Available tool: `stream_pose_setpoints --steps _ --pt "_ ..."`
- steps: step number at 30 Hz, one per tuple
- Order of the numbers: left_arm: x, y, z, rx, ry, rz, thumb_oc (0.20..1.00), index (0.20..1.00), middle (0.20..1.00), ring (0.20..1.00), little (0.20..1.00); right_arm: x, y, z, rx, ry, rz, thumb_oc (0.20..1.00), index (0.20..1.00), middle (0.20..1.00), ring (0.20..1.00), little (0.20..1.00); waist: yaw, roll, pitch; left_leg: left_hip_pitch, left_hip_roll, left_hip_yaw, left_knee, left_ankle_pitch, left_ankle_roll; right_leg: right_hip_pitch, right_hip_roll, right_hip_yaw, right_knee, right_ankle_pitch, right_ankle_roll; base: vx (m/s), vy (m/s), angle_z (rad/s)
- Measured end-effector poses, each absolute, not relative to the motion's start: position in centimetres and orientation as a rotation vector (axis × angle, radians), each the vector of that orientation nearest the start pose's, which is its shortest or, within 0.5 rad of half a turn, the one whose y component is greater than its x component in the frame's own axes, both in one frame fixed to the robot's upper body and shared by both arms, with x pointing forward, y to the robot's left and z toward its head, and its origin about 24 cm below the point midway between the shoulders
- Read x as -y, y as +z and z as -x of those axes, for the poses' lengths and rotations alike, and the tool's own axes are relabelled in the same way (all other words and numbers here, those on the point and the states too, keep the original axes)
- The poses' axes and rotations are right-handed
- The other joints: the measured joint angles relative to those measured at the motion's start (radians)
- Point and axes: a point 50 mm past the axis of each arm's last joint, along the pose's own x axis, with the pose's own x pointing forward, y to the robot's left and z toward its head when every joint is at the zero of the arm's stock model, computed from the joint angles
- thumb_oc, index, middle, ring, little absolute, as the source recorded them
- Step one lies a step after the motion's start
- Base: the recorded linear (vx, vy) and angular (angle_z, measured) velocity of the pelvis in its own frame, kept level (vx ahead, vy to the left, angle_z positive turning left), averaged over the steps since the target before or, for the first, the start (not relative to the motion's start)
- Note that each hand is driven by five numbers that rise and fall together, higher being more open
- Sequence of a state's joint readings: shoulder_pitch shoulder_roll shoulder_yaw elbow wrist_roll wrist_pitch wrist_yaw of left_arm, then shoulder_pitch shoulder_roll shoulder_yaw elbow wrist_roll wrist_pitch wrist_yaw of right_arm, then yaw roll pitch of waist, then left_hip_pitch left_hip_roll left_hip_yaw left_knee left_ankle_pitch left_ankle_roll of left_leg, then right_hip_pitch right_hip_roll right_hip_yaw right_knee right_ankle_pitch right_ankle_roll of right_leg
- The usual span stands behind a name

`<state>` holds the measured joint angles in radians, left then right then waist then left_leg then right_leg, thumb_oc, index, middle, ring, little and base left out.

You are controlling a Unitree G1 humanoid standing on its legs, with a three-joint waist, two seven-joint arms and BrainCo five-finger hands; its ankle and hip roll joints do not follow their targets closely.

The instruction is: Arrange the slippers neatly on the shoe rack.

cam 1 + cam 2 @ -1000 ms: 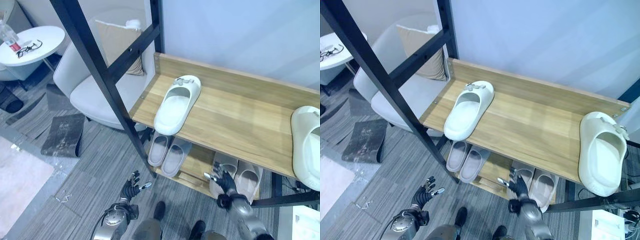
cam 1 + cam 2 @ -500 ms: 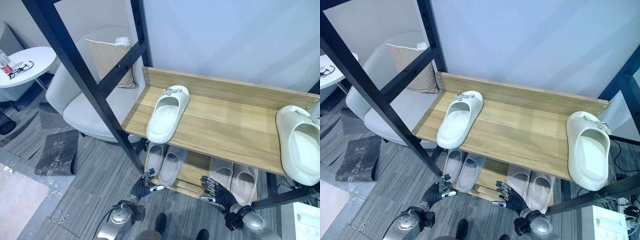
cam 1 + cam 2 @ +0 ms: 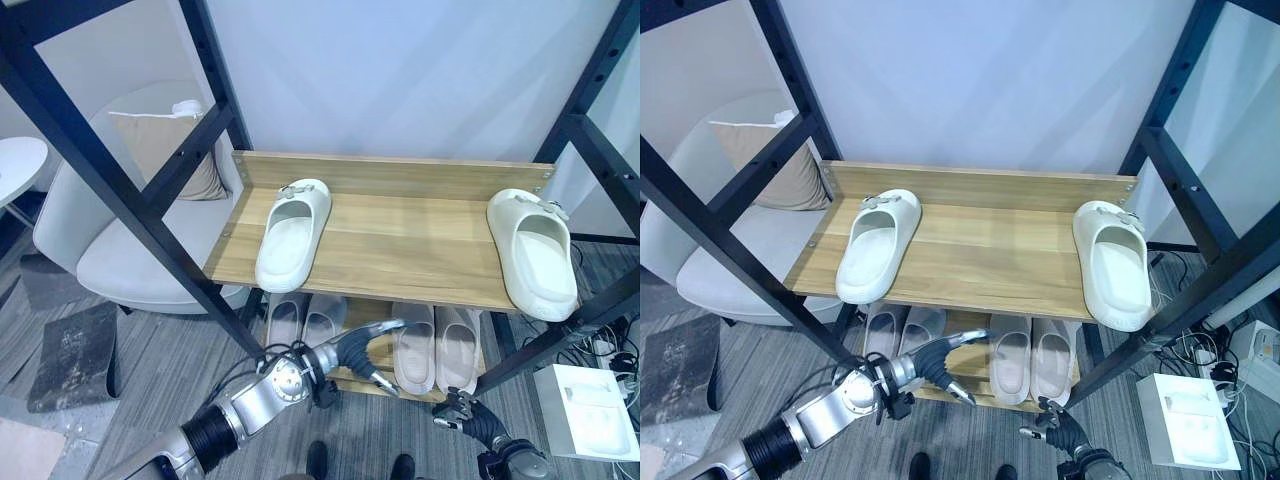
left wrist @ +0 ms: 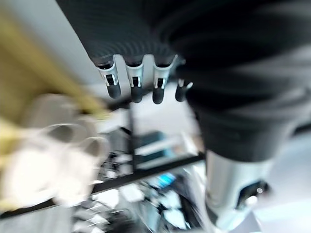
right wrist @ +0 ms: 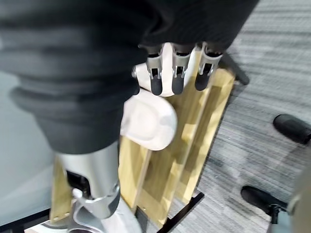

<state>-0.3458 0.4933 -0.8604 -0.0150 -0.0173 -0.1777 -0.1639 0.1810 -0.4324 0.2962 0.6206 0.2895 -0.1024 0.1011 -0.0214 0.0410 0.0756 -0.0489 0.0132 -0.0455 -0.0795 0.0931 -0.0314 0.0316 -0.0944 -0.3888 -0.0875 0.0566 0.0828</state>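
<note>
The left hand [image 3: 362, 350] reaches in front of the shoe rack's [image 3: 390, 170] lower shelf, fingers straight and spread with the thumb apart, holding nothing. Just past its fingertips one pair of beige slippers [image 3: 433, 343] sits side by side on that shelf, with another pair behind the wrist. Above the hand, on the wooden top shelf, one white slipper [image 3: 292, 232] lies near the left end and the other white slipper [image 3: 532, 250] lies well apart at the right end, its heel over the front edge. The right hand [image 3: 463, 411] hangs low beyond the rack's right front corner, fingers loosely relaxed and empty. Far to the left stands a pale armchair [image 3: 110, 255] with a cushion.
</note>
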Motion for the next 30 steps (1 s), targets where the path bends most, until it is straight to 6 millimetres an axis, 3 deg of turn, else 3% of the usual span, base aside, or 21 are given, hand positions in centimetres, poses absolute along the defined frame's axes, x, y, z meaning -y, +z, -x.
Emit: stream_pose_setpoints --steps 8,12,18,22,23,27,30 --pt "-2.5 11.5 -22.8 0.506 -1.134 -0.565 1.0 1.0 1.0 1.0 1.0 23.3 -11.4 -11.8 -0.831 0.181 0.198 1.0 1.0 1.0 1.0 1.0 -0.002 0.016 -0.007 0.0 -0.001 0.0 0.0 0.0 0.0 0.0 -0.001 0.0 0.0 0.0 0.0 0.0 0.0 0.0" --pt "-2.6 15.3 -22.5 0.646 -1.109 -0.482 1.0 1.0 1.0 1.0 1.0 23.1 -11.4 -11.6 -0.833 0.191 0.192 1.0 1.0 1.0 1.0 1.0 -0.001 0.018 -0.007 0.0 -0.001 -0.001 0.0 0.0 0.0 0.001 -0.001 -0.001 0.0 0.0 0.0 0.0 0.0 0.0" --pt "-4.4 19.3 -23.3 0.781 -0.924 -0.335 1.0 1.0 1.0 1.0 1.0 23.0 -11.3 -11.8 -0.829 0.193 0.199 1.0 1.0 1.0 1.0 1.0 0.003 0.022 -0.005 0.001 -0.001 -0.001 0.0 0.0 0.0 0.001 -0.001 -0.001 0.0 0.0 0.0 0.0 0.0 0.0" --pt "-6.5 22.3 -23.7 0.916 -0.721 -0.27 1.0 1.0 1.0 1.0 1.0 22.5 -11.4 -12.5 -0.814 0.181 0.207 1.0 1.0 1.0 1.0 1.0 0.008 0.028 -0.002 0.002 -0.001 -0.001 0.0 0.0 0.0 0.003 -0.001 -0.001 0.0 0.0 0.0 0.0 0.0 0.0" --pt "-7.8 23.5 -24.1 0.967 -0.608 -0.24 1.0 1.0 1.0 1.0 1.0 21.8 -11.3 -13.3 -0.793 0.174 0.198 1.0 1.0 1.0 1.0 1.0 0.008 0.031 0.0 0.005 -0.001 -0.001 0.0 0.0 0.0 0.006 -0.001 -0.001 0.0 0.0 0.0 0.03 0.008 -0.01" --pt "-9.8 24.6 -24.7 1.023 -0.43 -0.242 1.0 1.0 1.0 1.0 1.0 21.0 -10.8 -15.6 -0.737 0.152 0.209 1.0 1.0 1.0 1.0 1.0 0.017 0.038 0.008 0.018 -0.002 -0.003 0.0 0.0 0.0 0.02 -0.002 -0.001 0.0 0.0 0.0 0.01 -0.002 0.01" --pt "-10.6 24.0 -25.5 1.017 -0.357 -0.345 1.0 1.0 1.0 1.0 1.0 22.0 -11.4 -16.8 -0.775 0.105 0.236 1.0 1.0 1.0 1.0 1.0 0.044 0.048 0.01 0.018 -0.003 -0.015 0.0 -0.002 -0.003 0.028 -0.002 -0.019 0.0 -0.001 0.0 0.03 0.001 0.14"
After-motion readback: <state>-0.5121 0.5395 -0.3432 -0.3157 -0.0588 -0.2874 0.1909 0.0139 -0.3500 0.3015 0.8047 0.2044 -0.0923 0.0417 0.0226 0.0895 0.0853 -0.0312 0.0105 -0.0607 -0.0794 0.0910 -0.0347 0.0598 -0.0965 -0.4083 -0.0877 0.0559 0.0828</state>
